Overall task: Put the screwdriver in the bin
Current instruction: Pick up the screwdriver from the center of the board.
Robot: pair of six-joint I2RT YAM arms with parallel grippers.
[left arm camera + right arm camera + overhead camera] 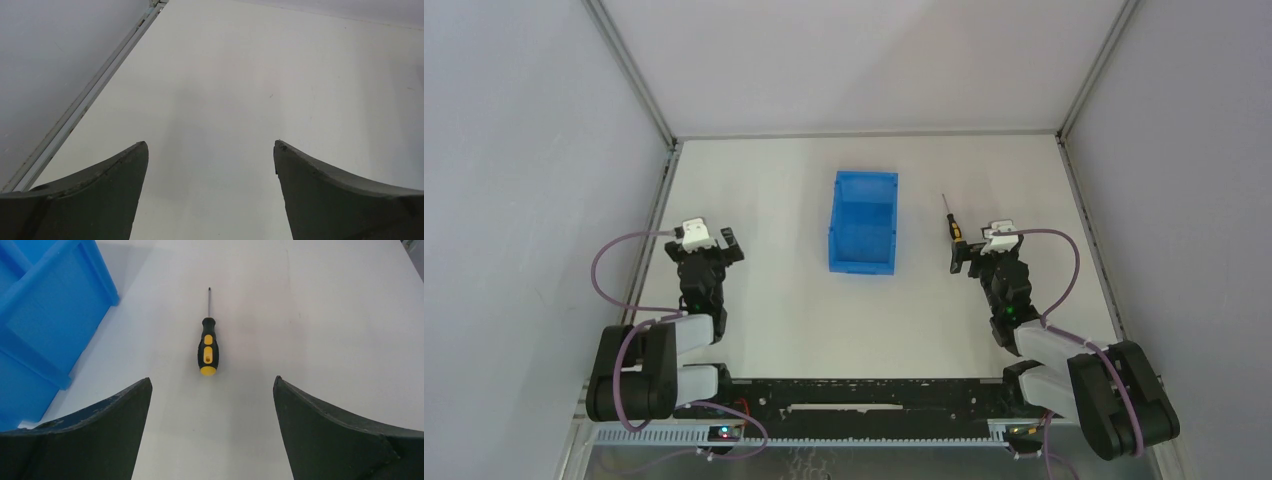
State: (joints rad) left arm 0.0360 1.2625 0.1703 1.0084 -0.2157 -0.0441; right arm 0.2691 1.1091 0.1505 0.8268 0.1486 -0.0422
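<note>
— Right gripper (211, 379)?
— Spread wide, empty; screwdriver (207, 347) lies on table (310, 315) at its twelve o'clock, tip pointing away.
— And bin (40, 325)?
— Ten o'clock, apart from screwdriver. Left gripper (210, 142) spread too.

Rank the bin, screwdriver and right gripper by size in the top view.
1. bin: largest by far.
2. right gripper: bulkier than the screwdriver, though it may sit nearer the camera.
3. screwdriver: smallest and thin; about as long as the open gripper is wide.
</note>
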